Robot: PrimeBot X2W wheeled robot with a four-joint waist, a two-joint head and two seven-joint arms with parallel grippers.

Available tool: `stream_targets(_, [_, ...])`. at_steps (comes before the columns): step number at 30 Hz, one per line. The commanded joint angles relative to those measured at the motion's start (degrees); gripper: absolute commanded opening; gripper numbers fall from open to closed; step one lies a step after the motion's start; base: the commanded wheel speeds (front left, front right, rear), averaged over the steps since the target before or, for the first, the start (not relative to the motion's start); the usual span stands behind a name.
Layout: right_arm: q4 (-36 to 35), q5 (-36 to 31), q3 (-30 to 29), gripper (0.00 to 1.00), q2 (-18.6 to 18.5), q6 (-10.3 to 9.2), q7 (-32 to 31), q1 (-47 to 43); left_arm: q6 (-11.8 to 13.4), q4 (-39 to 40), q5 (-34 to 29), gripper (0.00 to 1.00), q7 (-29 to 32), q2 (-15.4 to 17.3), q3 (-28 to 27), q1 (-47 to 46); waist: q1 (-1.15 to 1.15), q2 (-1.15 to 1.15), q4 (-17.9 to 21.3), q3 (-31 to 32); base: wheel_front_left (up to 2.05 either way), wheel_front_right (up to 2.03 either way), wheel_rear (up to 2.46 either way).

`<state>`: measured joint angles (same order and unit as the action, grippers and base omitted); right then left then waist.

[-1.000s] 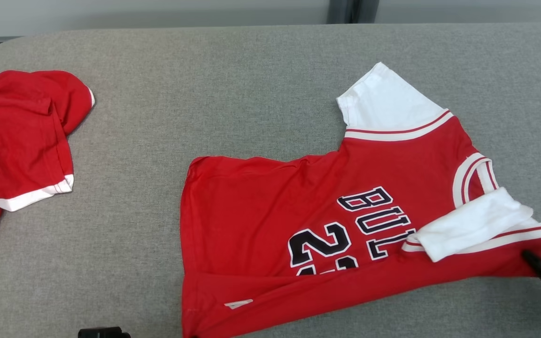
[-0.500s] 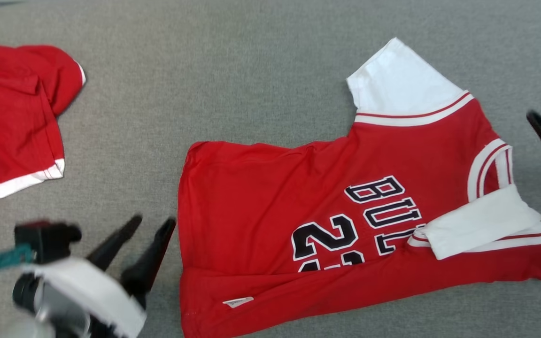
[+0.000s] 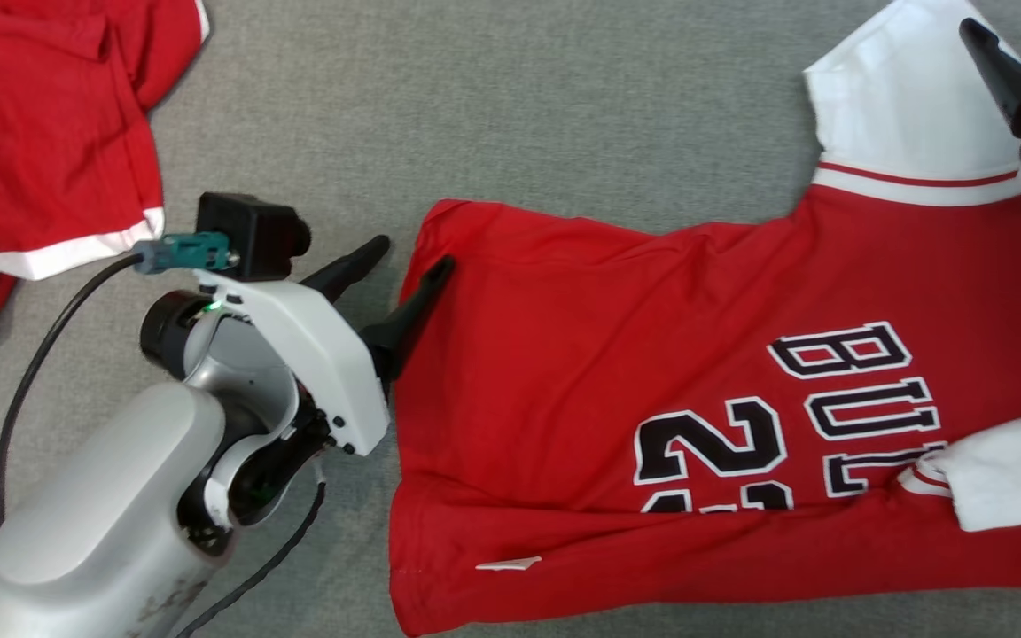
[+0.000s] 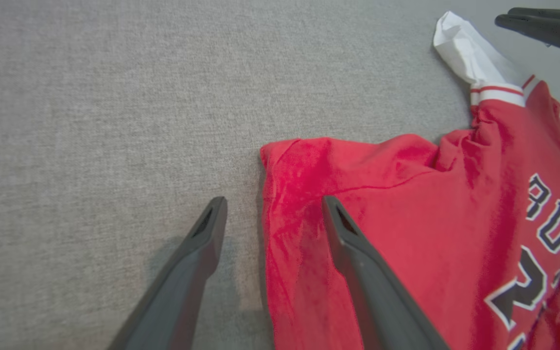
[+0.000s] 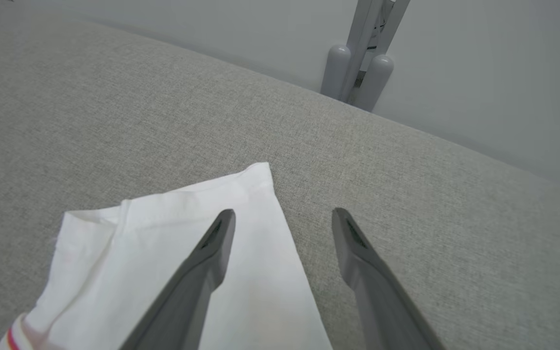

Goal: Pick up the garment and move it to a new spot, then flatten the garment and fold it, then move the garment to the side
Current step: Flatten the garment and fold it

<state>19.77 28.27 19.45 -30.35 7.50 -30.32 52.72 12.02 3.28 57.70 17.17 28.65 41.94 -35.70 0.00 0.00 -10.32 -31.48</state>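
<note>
The garment (image 3: 652, 354) is a red jersey with white sleeves and black lettering, lying mostly flat on the grey table (image 3: 475, 106). My left gripper (image 3: 411, 257) is open at its far left corner, one finger over the red cloth and the other over the table; the left wrist view shows these fingers (image 4: 358, 253) straddling the garment's (image 4: 406, 204) edge. My right gripper (image 3: 1014, 16) is open above the far white sleeve (image 3: 900, 106). In the right wrist view its gripper (image 5: 284, 214) straddles the sleeve's (image 5: 163, 233) edge. Neither holds anything.
A second red garment (image 3: 41, 133) with white trim lies bunched at the far left. The near white sleeve (image 3: 1007, 478) is folded onto the jersey at the right. Beyond the table's far edge stand a wall and a grey stand (image 5: 358, 73).
The camera has tilted down and shifted. Both grippers opened; the right one let go of the near right hem and went to the far sleeve. The left one came up to the far left corner.
</note>
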Motion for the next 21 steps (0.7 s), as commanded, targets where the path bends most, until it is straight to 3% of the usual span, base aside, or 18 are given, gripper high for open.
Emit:
stream_targets(1, [1.7, 0.2, 1.0, 1.00, 0.2, -0.01, 0.8, 0.8, -0.8, -0.9, -0.4, 1.00, 0.2, -0.7, 0.4, -1.6, 0.00, 0.00, -1.7, -1.4, 0.00, 0.00, 0.00])
stream_targets(13, [10.9, 3.0, 8.3, 1.00, 0.5, -0.01, 5.4, 5.7, -4.5, -5.7, 1.5, 1.00, 0.3, -5.1, 2.0, -3.9, 0.00, 0.00, -2.2, -1.0, 0.00, 0.00, 0.00])
stream_targets(14, [11.4, 3.2, 8.8, 1.00, 0.6, -0.01, 5.8, 5.9, -4.8, -6.0, 1.8, 0.79, 0.1, -5.5, 1.9, -3.9, 0.00, 0.00, -2.2, -0.9, 0.00, 0.00, 0.00])
stream_targets(16, [12.2, 3.9, 10.1, 1.00, 1.0, -0.01, 6.5, 6.3, -5.4, -7.0, 2.4, 0.10, -0.2, -6.2, 1.5, -4.3, 0.00, 0.00, -2.1, -0.8, 0.00, 0.00, 0.00])
stream_targets(17, [12.5, 4.3, 10.9, 1.00, 1.3, 0.00, 7.0, 6.4, -5.5, -7.5, 2.7, 0.00, -0.3, -6.6, 1.5, -4.7, 0.00, 0.00, -2.1, -0.7, 0.00, 0.00, 0.00])
stream_targets(19, [13.0, 5.5, 12.3, 0.00, 1.5, 0.00, 8.0, 6.7, -6.4, -8.4, 3.0, 0.00, -0.5, -7.3, 1.5, -5.2, 0.00, 0.00, -2.0, -0.5, 0.00, 0.00, 0.00])
stream_targets(21, [13.3, 7.4, 13.2, 0.00, 1.5, 0.00, 9.6, 6.9, -7.0, -9.0, 3.4, 0.00, -0.7, -7.5, 1.3, -5.3, 0.00, 0.00, -2.0, -0.2, 0.00, 0.00, 0.00])
